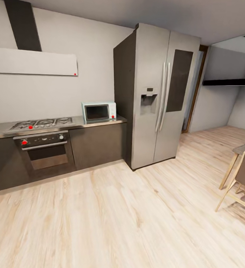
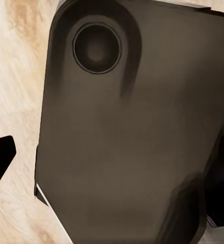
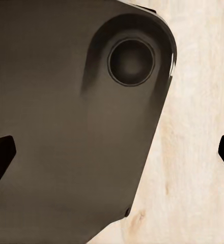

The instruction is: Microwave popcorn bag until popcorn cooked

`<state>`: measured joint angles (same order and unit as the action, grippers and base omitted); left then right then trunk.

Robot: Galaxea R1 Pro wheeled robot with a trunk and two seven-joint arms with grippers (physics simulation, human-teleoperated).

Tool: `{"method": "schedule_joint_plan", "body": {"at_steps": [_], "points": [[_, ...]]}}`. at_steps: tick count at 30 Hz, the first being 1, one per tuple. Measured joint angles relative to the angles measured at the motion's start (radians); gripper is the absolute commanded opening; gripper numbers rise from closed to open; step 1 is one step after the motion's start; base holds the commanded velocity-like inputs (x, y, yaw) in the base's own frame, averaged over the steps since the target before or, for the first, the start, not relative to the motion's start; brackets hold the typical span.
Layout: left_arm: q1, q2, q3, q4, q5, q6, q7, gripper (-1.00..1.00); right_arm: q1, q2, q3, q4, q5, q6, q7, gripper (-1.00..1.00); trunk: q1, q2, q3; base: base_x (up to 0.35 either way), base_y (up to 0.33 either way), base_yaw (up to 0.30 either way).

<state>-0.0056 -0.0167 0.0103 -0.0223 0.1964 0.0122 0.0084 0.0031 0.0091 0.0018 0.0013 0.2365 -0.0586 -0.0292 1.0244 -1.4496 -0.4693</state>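
Scanning from the left, the white hood (image 1: pixel 33 61) hangs over the gas hob (image 1: pixel 40 123) and built-in oven (image 1: pixel 44 149), and the mint-blue microwave (image 1: pixel 98 112) sits shut at the right end of the grey worktop (image 1: pixel 76 123), beside the steel fridge (image 1: pixel 157 95). Further right, a wooden chair (image 1: pixel 243 182) stands on the wood floor (image 1: pixel 118 219). Down at the wrists, the left end effector (image 2: pixel 112 168) and right end effector (image 3: pixel 114 155) both sit wide, holding nothing, over a dark robot body panel (image 2: pixel 127 137).

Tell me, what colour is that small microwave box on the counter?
Pale mint-blue microwave, dark glass door; head view.
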Motion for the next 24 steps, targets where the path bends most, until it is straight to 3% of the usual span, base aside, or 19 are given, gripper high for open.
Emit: {"method": "schedule_joint_plan", "body": {"at_steps": [24], "points": [[0.0,0.002,0.0,0.0,0.006,0.003,0.001,1.0,0.0,0.0,-0.005,0.0,-0.001,0.0,0.0,1.0,0.0,0.0,0.0,0.323,0.0,0.0]]}}
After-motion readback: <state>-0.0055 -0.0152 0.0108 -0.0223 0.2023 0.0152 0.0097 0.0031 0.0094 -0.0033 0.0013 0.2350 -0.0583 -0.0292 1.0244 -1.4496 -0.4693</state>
